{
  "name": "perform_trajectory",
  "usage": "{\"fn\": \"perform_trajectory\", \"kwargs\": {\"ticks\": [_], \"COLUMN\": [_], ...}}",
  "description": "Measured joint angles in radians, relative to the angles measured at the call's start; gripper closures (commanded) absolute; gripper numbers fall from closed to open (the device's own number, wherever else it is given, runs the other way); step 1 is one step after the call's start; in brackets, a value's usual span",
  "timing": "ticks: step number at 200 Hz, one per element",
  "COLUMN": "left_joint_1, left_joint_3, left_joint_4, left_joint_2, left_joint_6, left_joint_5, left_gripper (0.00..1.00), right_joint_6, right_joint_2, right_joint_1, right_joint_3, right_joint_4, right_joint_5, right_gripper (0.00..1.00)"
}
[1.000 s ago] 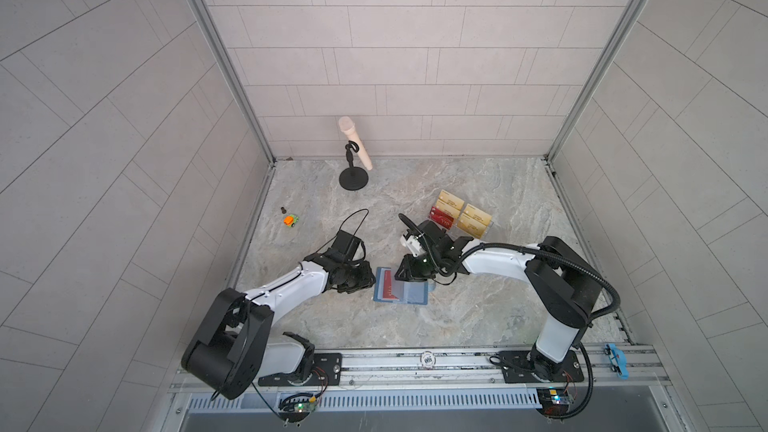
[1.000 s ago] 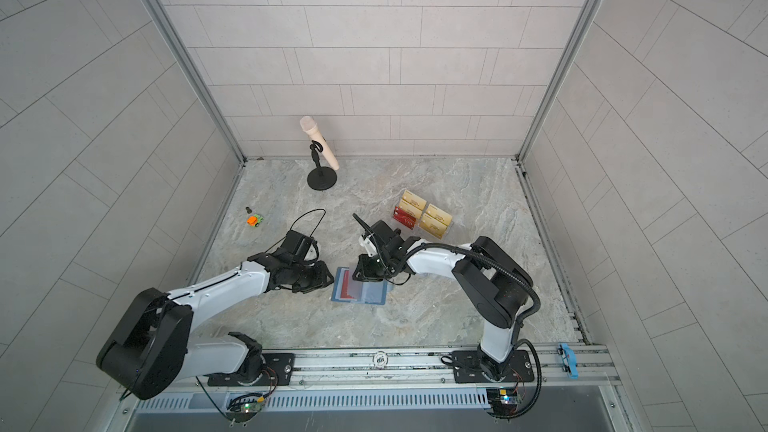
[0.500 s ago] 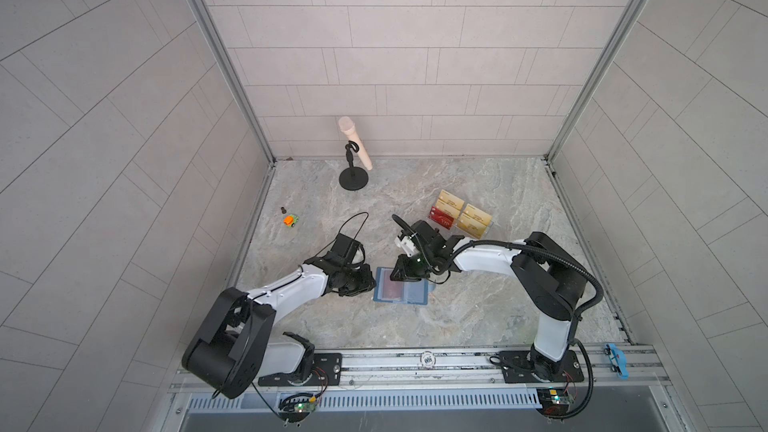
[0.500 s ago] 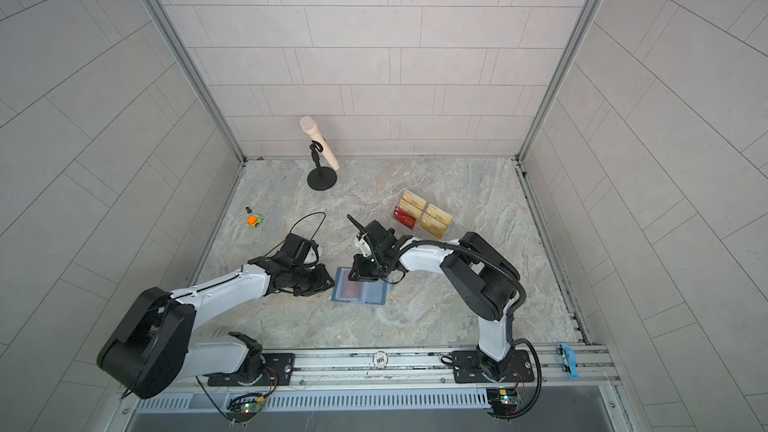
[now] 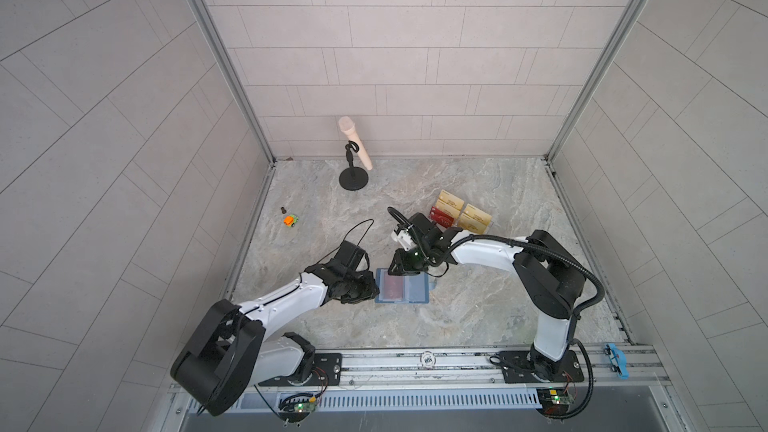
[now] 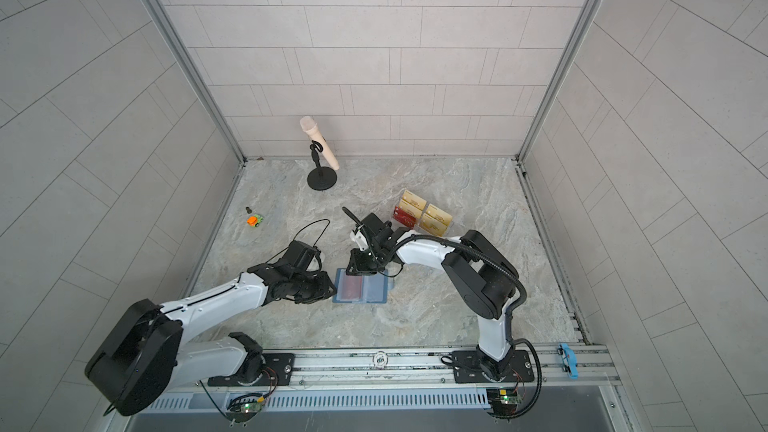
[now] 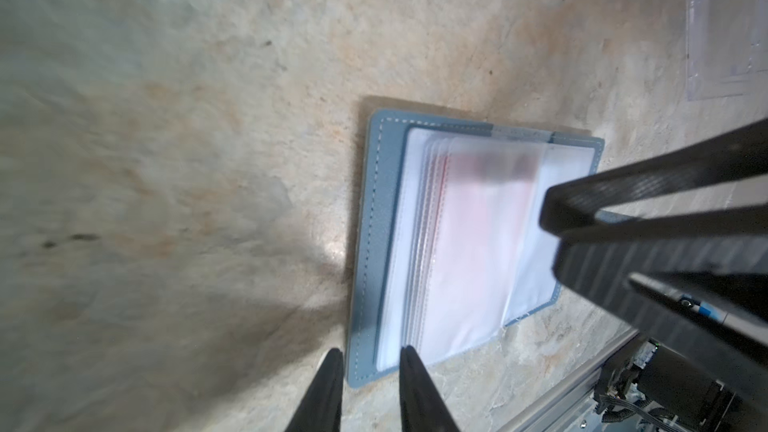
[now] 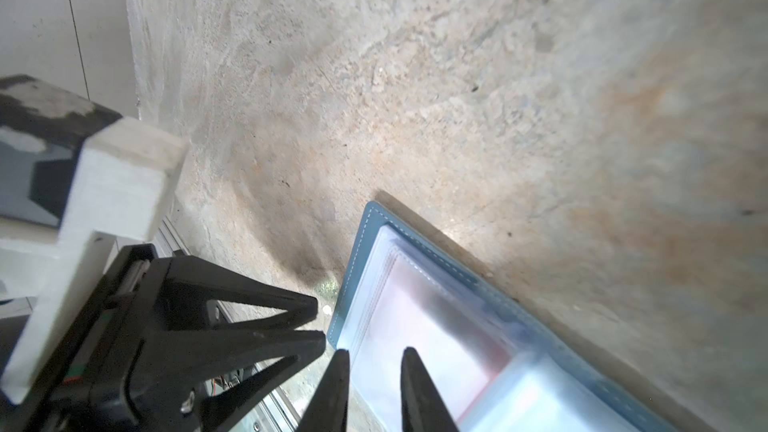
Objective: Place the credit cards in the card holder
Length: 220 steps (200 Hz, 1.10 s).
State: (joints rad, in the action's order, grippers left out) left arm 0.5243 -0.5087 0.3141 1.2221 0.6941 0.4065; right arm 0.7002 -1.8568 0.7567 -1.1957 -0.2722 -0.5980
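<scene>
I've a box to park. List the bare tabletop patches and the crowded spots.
Bare: the front strip between card holder and rail; the far right corner behind the gold cards; between toy car and microphone stand. Crowded: the card holder, with left gripper and right gripper at it.

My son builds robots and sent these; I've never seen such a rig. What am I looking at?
Two robot arms work at a marble table. Two pictures look down from above; two come from cameras on the arms' wrists. An open blue card holder lies flat, a red card in one clear sleeve. Farther off: a clear rack of gold and red cards, a microphone, a small toy. The left end effector is at the holder's side edge, the right end effector at its far edge; both slightly open, apparently holding nothing.
</scene>
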Motion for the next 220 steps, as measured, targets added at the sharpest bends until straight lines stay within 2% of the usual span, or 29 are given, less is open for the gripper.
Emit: {"fn": "perform_trajectory", "kwargs": {"ticks": [30,60,82,103,125,168,220], "left_joint_1": [0.000,0.000,0.000,0.000,0.000,0.000,0.000], "left_joint_3": [-0.096,-0.162,-0.201,-0.239,-0.251,-0.252,-0.254], "left_joint_4": [0.047,0.042,0.043,0.046,0.044,0.052,0.059], "left_joint_2": [0.011,0.070,0.119,0.151,0.164,0.176,0.190], "left_joint_6": [-0.040,-0.067,-0.088,-0.109,-0.119,-0.127,-0.127], "left_joint_5": [-0.026,-0.032,-0.034,-0.037,-0.039,-0.041,-0.042], "left_gripper": [0.70,0.69,0.69,0.68,0.68,0.68,0.67], "right_joint_6": [-0.187,-0.391,-0.518,-0.609,-0.673,-0.743,-0.776], "right_joint_2": [0.047,0.048,0.008,-0.068,-0.158,-0.322,-0.383], "right_joint_1": [-0.089,-0.205,-0.262,-0.270,-0.272,-0.298,-0.323], "right_joint_3": [-0.147,-0.332,-0.483,-0.615,-0.710,-0.855,-0.935], "right_joint_4": [-0.242,-0.464,-0.598,-0.693,-0.759,-0.851,-0.898], "right_joint_5": [0.060,0.158,0.256,0.341,0.410,0.473,0.509], "right_gripper": [0.61,0.59,0.59,0.58,0.58,0.60,0.60]}}
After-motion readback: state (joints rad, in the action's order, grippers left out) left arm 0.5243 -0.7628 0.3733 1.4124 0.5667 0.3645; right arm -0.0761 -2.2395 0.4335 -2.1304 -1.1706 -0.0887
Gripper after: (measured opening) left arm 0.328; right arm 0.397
